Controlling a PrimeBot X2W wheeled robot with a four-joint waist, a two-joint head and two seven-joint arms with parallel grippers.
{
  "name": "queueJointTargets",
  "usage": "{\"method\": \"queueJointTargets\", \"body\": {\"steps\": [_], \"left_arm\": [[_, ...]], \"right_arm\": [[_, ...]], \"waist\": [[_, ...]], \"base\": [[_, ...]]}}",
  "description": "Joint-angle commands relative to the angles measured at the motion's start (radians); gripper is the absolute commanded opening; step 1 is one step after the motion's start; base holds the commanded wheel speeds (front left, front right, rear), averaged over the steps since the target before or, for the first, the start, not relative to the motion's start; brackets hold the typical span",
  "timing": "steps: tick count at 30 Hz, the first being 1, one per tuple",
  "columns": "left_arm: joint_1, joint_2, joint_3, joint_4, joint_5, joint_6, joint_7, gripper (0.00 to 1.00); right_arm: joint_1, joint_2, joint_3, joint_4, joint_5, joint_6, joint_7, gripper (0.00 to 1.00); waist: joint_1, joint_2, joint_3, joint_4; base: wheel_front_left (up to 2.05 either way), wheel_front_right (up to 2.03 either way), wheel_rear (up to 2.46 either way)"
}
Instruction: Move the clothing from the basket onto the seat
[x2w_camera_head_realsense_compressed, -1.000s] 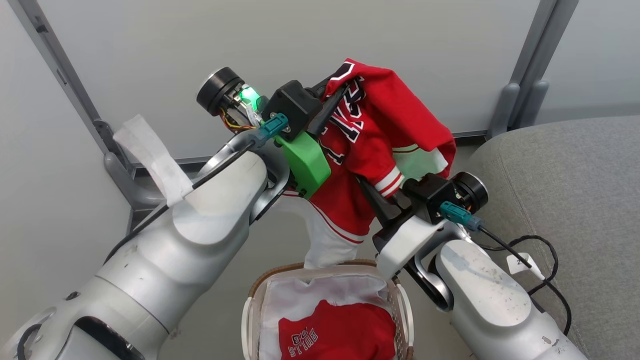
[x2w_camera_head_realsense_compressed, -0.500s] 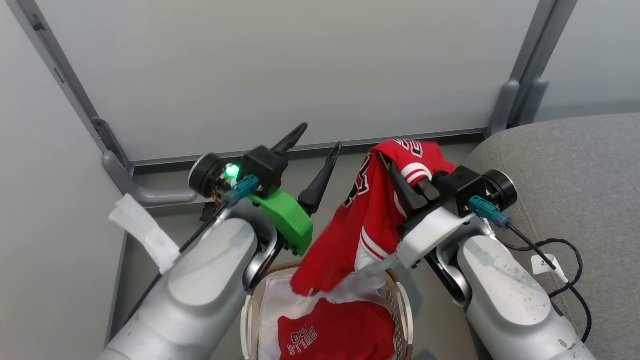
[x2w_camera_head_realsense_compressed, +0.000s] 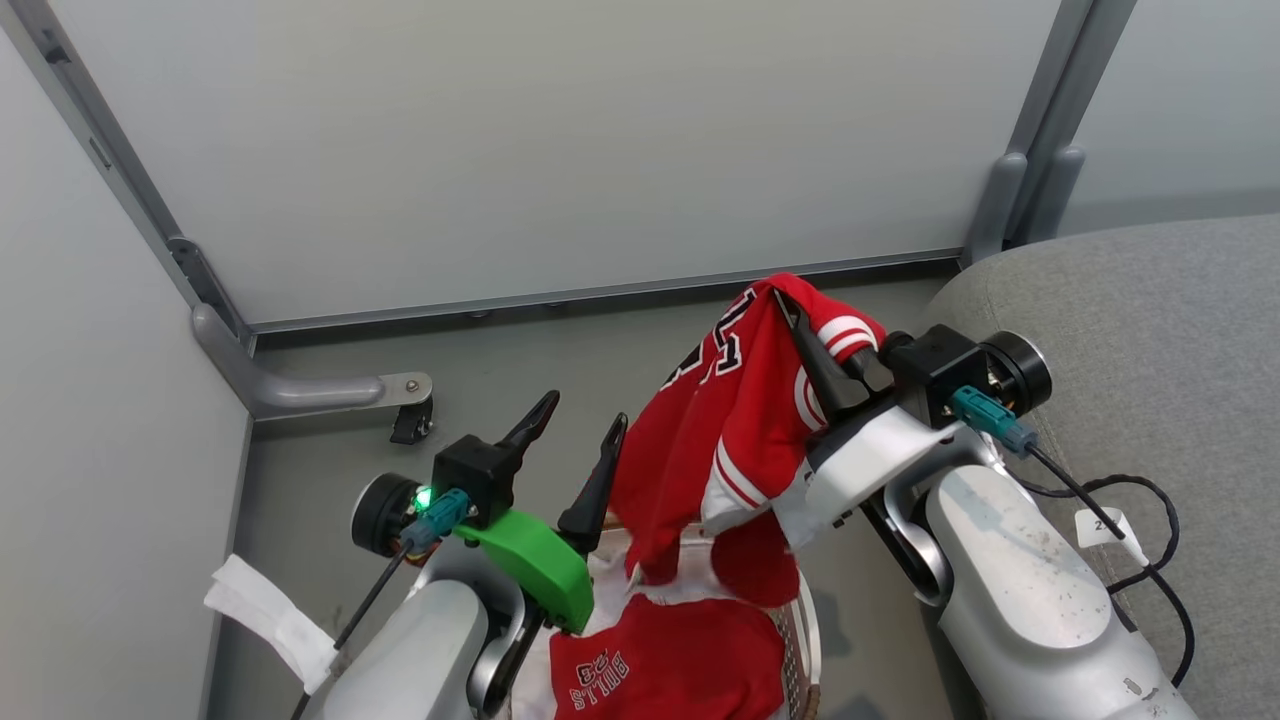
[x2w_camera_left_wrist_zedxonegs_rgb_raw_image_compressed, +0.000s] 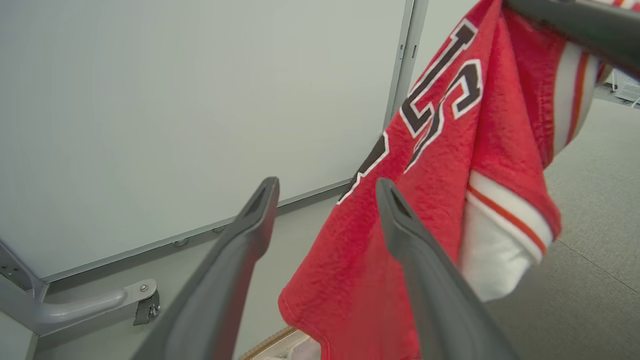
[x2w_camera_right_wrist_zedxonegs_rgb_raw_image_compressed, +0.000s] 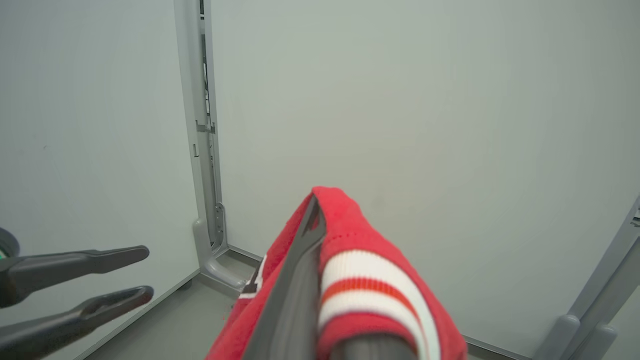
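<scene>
A red jersey with black white-edged numerals hangs from my right gripper, which is shut on its striped edge, above the basket and left of the seat. The jersey's lower end droops into the basket. A second red garment with white "BULLS" print lies in the basket on its white lining. My left gripper stands open and empty just left of the hanging jersey. In the left wrist view the jersey hangs just right of the open gripper. In the right wrist view the gripper pinches the jersey.
Pale partition panels close off the back and left. A grey foot with a caster sticks out along the floor at the left. A grey post stands beside the seat's rounded corner. A black cable with a tag hangs from my right arm.
My left gripper has opened, let go of the jersey and dropped down to the left. The jersey now hangs from the right gripper alone.
</scene>
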Motion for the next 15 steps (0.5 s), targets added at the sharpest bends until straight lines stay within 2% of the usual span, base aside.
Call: {"method": "queueJointTargets", "body": {"steps": [1, 8, 15], "left_arm": [[0.022, -0.002, 0.012, -0.002, 0.014, -0.003, -0.003, 1.00], [0.068, -0.022, 0.067, -0.016, 0.057, -0.012, -0.002, 1.00], [0.108, -0.043, 0.117, -0.046, 0.102, -0.018, -0.002, 1.00]], "right_arm": [[0.012, -0.004, -0.005, -0.004, -0.006, -0.001, 0.000, 0.00], [-0.011, -0.004, -0.034, -0.004, -0.040, -0.001, 0.000, 0.00], [-0.022, -0.020, -0.075, -0.009, -0.069, -0.001, 0.000, 0.00]], "waist": [[0.0000, 0.0000, 0.000, -0.001], [0.0000, 0.0000, 0.007, -0.039], [0.0000, 0.0000, 0.020, -0.164]], "base": [[0.00, 0.00, 0.00], [0.00, 0.00, 0.00], [0.00, 0.00, 0.00]]}}
